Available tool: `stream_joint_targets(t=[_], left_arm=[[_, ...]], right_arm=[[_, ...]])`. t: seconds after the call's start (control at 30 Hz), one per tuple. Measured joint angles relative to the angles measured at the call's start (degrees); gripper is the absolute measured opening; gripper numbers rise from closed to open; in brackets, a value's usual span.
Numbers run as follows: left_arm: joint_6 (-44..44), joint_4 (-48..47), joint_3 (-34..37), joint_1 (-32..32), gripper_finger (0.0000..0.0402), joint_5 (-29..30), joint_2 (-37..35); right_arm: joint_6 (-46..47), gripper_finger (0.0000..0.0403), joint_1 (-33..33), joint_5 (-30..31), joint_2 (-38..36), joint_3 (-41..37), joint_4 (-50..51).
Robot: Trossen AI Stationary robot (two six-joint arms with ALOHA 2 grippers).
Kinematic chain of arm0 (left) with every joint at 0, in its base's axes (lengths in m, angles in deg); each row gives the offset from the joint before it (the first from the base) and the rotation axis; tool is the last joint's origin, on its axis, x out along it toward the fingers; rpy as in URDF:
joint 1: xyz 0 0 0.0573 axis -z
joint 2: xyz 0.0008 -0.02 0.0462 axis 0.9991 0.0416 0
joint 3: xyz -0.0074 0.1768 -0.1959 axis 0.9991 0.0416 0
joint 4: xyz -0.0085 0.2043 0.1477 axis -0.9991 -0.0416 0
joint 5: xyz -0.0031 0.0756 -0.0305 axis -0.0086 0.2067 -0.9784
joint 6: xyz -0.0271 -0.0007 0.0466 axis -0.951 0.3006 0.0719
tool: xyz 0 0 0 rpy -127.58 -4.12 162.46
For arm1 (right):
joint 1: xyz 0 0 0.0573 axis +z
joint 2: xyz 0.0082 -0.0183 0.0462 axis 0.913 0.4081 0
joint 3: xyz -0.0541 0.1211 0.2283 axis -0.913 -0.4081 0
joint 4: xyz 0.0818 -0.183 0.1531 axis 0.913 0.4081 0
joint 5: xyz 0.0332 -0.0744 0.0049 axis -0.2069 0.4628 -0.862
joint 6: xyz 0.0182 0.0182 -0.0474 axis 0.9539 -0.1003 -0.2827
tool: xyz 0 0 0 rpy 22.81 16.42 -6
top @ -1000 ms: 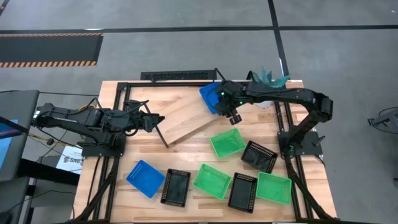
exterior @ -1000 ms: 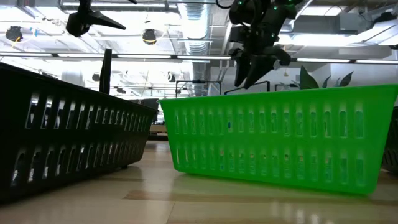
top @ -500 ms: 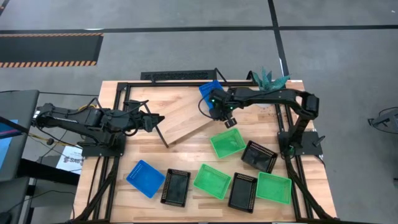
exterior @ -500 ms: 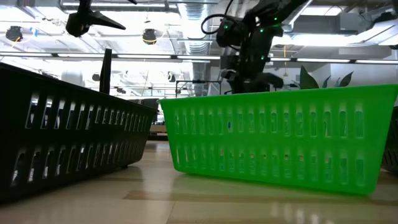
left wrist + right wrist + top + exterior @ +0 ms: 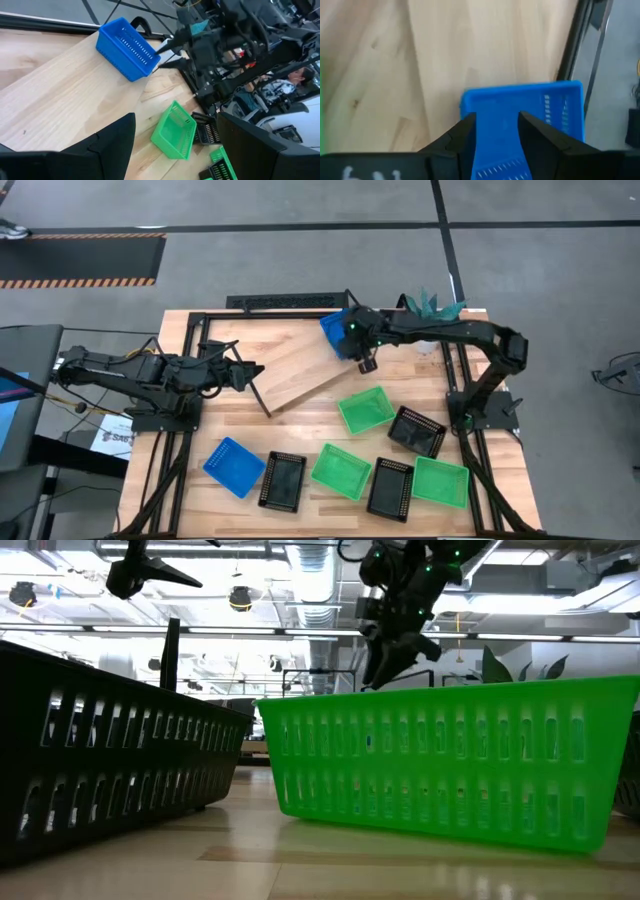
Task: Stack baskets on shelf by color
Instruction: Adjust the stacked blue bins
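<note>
The shelf [image 5: 300, 370], a light wood board, lies slantwise on the tabletop. A blue basket [image 5: 336, 335] sits on its far right end and also shows in the left wrist view [image 5: 127, 47]. My right gripper [image 5: 367, 364] hovers open just beside this basket on its near right side, and the right wrist view shows the blue basket [image 5: 525, 112] between and beyond the fingers. My left gripper [image 5: 255, 373] waits open at the shelf's left end. Another blue basket [image 5: 233, 466] lies near left. Green baskets [image 5: 365, 409] and black baskets [image 5: 416, 430] lie on the table's near right part.
A green basket [image 5: 450, 760] and a black basket [image 5: 100, 750] stand close before the low camera. More lie along the near edge: black [image 5: 282, 480], green [image 5: 340, 470], black [image 5: 390, 487], green [image 5: 441, 482]. A potted plant [image 5: 430, 308] stands at the far right corner.
My right gripper has dipped a little toward the table's near left, then come back up toward the far edge and the blue basket on the shelf. The basket and the shelf have stayed where they were.
</note>
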Motion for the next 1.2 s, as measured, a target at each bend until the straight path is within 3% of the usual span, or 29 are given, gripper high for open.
stream_joint_targets(t=[0.2, 0.63, 1.2], left_arm=[[-0.2, -0.2, 0.0, 0.0, 0.0267, 0.0, 0.0], [-0.4, -0.1, 0.0, 0.0, 0.0267, -0.1, 0.0], [-0.2, -0.2, 0.0, 0.0, 0.0267, -0.1, 0.0]], right_arm=[[0.3, 0.0176, -1.0, -3.1, 1.5, -0.7, 2.7], [0.3, 0.0163, -0.7, -2.8, 6.8, -0.7, 2.0], [-2.0, 0.0056, -0.1, -2.8, 6.7, -0.7, 3.5]])
